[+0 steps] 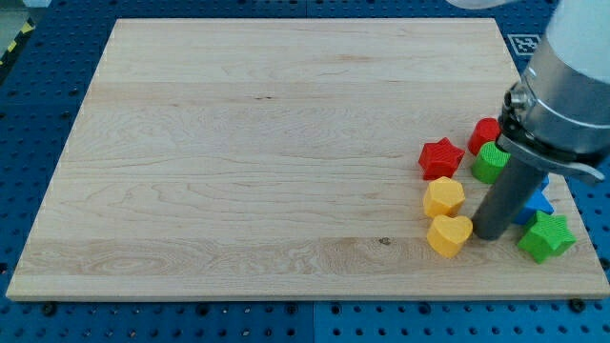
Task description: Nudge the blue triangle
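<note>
My tip [488, 234] is beside the yellow heart [449, 234].

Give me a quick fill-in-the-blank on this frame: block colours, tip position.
1. My tip rests just to the view's right of the yellow ____.
2. The star-shaped block nearest the view's top is ____.
3. The blue block is partly hidden behind the ____.
4. The green star lies at the view's bottom ____ of the cluster.

Missing words: heart; red; rod; right
</note>
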Robot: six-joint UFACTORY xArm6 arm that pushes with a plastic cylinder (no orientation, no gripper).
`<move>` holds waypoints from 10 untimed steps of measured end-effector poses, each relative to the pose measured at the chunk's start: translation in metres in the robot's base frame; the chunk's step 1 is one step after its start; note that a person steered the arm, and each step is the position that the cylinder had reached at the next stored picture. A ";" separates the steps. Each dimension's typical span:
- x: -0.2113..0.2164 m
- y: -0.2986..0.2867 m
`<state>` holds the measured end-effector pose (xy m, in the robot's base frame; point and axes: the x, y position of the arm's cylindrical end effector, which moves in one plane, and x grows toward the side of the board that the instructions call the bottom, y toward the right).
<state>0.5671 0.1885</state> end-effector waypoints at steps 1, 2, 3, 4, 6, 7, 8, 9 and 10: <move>0.023 0.015; 0.050 0.044; 0.047 0.088; 0.027 0.120; 0.000 0.118; -0.016 0.090; -0.029 0.060; -0.031 0.060; -0.031 0.087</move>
